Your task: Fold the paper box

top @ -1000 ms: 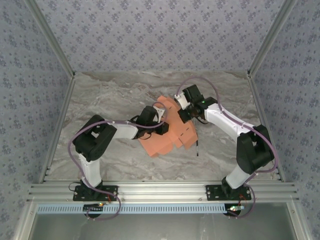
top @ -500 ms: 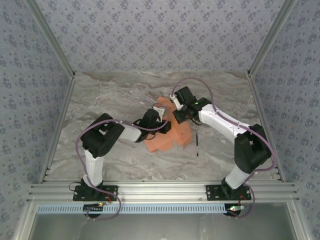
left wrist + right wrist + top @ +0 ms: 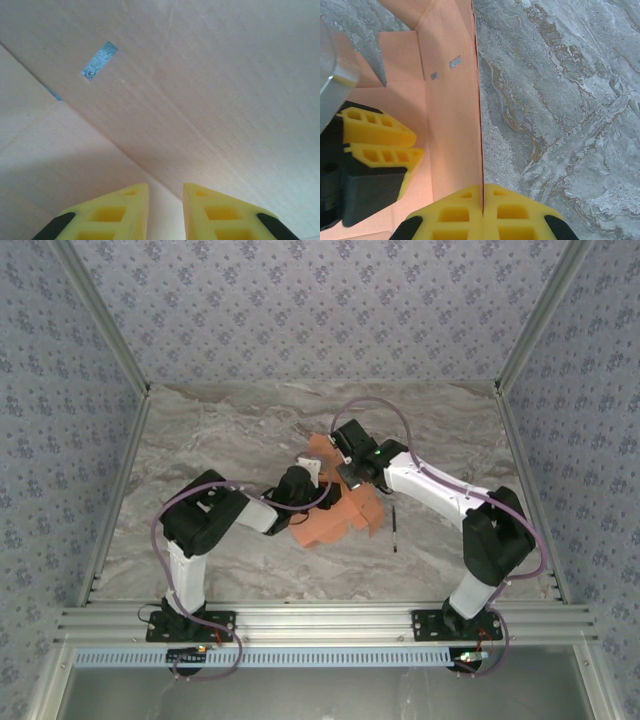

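Left claw [image 3: 165, 189] slightly parted, paper box [image 3: 200, 100] close

1. Top external: from above and behind, looking down over the whole table [image 3: 200, 440].
2. Left wrist: very near, facing the paper box [image 3: 200, 100].
3. Right wrist: close, looking along the same box's edge; left gripper [image 3: 417, 144] at frame left, shared with the top view.

The paper box [image 3: 335, 515] — salmon-orange die-cut card, partly folded, one panel raised upright — lies mid-surface [image 3: 220, 440]

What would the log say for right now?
task: fold box | right gripper: shut on box wall's edge | left gripper: slightly open, tips facing card | box: partly folded, wall raised
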Robot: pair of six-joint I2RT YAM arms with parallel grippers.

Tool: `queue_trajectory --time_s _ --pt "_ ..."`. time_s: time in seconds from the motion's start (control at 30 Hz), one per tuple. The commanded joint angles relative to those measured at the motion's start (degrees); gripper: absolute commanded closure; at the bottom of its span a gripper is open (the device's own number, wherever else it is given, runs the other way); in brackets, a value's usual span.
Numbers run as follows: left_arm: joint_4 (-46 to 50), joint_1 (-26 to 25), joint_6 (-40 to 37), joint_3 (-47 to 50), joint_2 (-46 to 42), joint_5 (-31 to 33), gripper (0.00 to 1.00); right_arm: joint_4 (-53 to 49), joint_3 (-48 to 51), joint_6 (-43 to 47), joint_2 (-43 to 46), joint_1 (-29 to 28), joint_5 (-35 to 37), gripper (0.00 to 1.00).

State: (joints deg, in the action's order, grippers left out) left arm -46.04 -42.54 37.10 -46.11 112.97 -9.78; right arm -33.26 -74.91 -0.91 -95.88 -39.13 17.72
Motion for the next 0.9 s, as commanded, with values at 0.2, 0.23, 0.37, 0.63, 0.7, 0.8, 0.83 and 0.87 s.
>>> queue_trajectory --time_s 0.2,0.23,0.37,0.63,0.7,0.8,0.83,0.87 --pt "6.57 0.87 -1.45 2.54 -7.14 0.01 0.71 -0.47 -3.65 3.34 -0.82 1.42 1.94 1.00" --pt "6.26 1.29 -1.10 2.92 -7.08 -0.24 0.71 -0.66 -3.74 3.81 -0.98 1.53 1.72 1.00" --pt "5.08 2.27 -0.26 3.34 -5.92 -1.15 0.73 -0.93 -4.18 5.08 -1.58 1.83 1.45 1.00" --pt "-1.94 2.45 5.42 2.71 1.31 -1.72 0.81 -0.93 -5.57 4.67 -2.97 0.09 3.97 1.00" --pt "-3.73 2.46 7.08 2.90 2.77 -1.39 0.83 -0.93 -5.60 3.75 -3.54 -0.83 5.65 1.00" --pt "-6.81 2.45 9.22 3.44 4.63 -0.84 0.85 -0.93 -5.56 2.83 -4.76 -2.79 8.21 1.00" --pt "-7.68 2.43 9.86 3.57 4.96 -0.75 0.86 -0.93 -5.37 2.46 -5.13 -3.29 8.97 1.00" --pt "-8.25 2.40 10.17 3.72 5.26 -0.61 0.86 -0.93 -5.25 2.24 -5.40 -3.92 9.60 1.00"
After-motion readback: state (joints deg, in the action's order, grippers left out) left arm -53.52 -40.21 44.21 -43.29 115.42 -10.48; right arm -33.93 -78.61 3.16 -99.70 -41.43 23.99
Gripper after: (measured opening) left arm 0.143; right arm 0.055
